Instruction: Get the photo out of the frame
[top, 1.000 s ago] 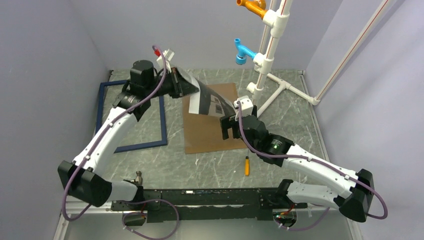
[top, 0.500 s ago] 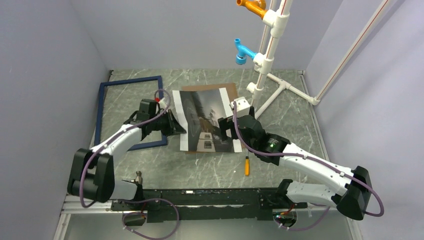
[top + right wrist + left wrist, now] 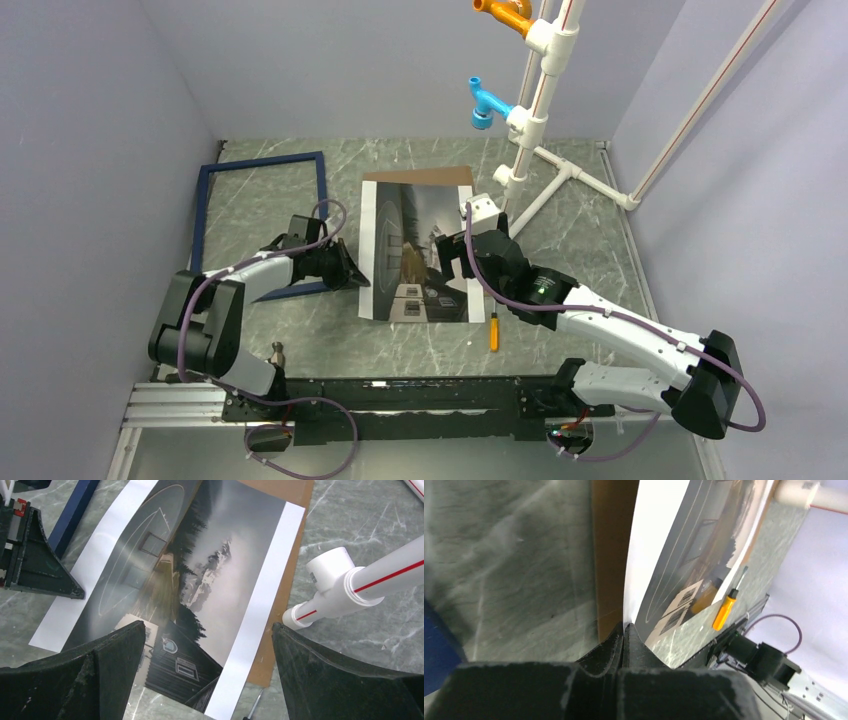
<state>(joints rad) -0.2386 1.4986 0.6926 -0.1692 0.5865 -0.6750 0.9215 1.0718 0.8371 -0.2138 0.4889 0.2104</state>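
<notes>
The photo (image 3: 415, 250), a dark grey scene with white strips down both long sides, lies flat mid-table on a brown board (image 3: 420, 177) whose far edge shows. My left gripper (image 3: 358, 280) is low at the photo's near left edge, shut on the white strip (image 3: 644, 555); in the left wrist view the gripper (image 3: 623, 627) has that edge between its tips. The right gripper (image 3: 452, 262) hovers wide open over the photo's right half, and in its own view the right gripper (image 3: 207, 627) holds nothing. The navy blue frame (image 3: 205, 215) lies apart at the far left.
An orange-handled screwdriver (image 3: 493, 331) lies just right of the photo's near corner. A white pipe stand (image 3: 530, 130) with blue and orange fittings rises at the back right, its foot (image 3: 350, 585) close to the board. Walls enclose three sides.
The left arm has come down and toward me, laying the lifted, curled photo flat over the brown board. The right gripper has stayed open, barely shifting.
</notes>
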